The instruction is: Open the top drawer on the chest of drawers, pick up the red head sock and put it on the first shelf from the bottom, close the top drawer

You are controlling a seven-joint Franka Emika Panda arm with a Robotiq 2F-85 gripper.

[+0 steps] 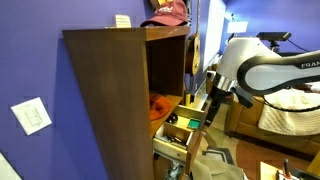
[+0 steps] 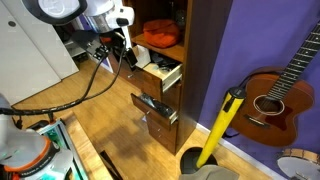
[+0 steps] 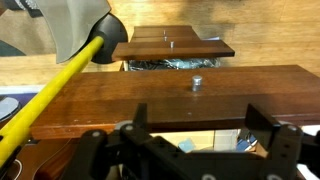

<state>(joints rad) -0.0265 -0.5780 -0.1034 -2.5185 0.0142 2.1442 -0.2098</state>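
Observation:
The chest of drawers (image 1: 110, 100) is a tall dark brown cabinet, seen in both exterior views. Its top drawer (image 2: 160, 72) stands pulled out, with pale sides and a small knob (image 3: 197, 83) on the honey-brown front. The red head sock (image 2: 155, 35) lies as an orange-red bundle on the first shelf from the bottom (image 2: 170, 46), just above that drawer; it also shows as the sock (image 1: 158, 103) from the side. My gripper (image 3: 203, 112) hangs open and empty over the drawer's front edge, the gripper (image 2: 127, 58) left of the shelf opening. Blue and white items lie inside the drawer.
A second drawer (image 2: 158, 105) below is also pulled out. A pinkish-maroon cap (image 1: 168, 12) sits on top of the cabinet. A yellow pole (image 2: 222, 125) leans by the cabinet's foot, and a guitar (image 2: 275, 95) rests against the purple wall.

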